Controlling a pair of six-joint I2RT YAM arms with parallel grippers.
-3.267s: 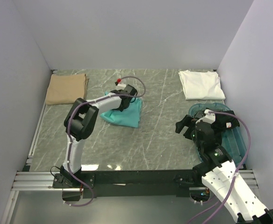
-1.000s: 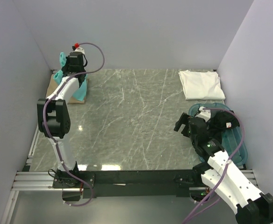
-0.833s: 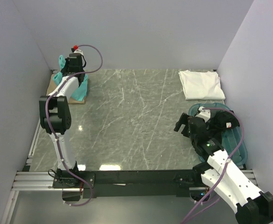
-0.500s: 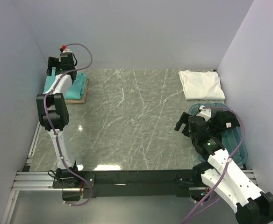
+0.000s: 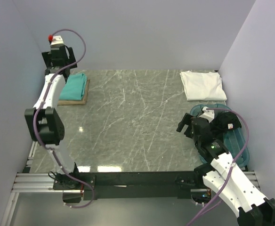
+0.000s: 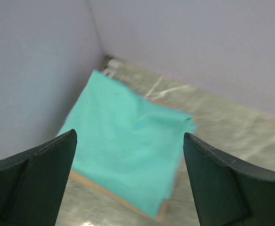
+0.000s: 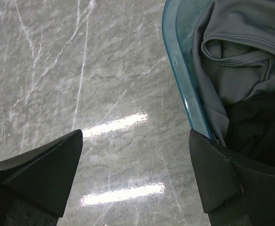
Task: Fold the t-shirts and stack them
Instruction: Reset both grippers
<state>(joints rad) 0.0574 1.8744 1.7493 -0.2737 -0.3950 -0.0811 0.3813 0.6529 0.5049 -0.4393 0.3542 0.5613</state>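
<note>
A folded teal t-shirt [image 5: 74, 86] [image 6: 128, 155] lies on top of the tan t-shirt [image 5: 72, 100] [image 6: 121, 198] in the far left corner; only a thin tan edge shows. My left gripper [image 5: 57, 61] [image 6: 130, 135] hangs above that stack, open and holding nothing. A folded white t-shirt [image 5: 202, 84] lies at the far right. Dark grey t-shirts [image 5: 222, 123] [image 7: 241, 70] sit crumpled in the blue-green tub [image 5: 237, 141] [image 7: 177, 61]. My right gripper [image 5: 185, 128] [image 7: 135, 134] hovers open over the bare table just left of the tub's rim.
Walls close in the table on the left, back and right; the teal and tan stack lies tight against the left wall [image 6: 29, 75]. The marble tabletop [image 5: 137, 122] stretches between the stack and the tub. Both arm bases stand on the near rail [image 5: 137, 181].
My left gripper carried the teal t-shirt to the far left corner, opened and let it go on the tan one, then rose away. The right arm barely moved.
</note>
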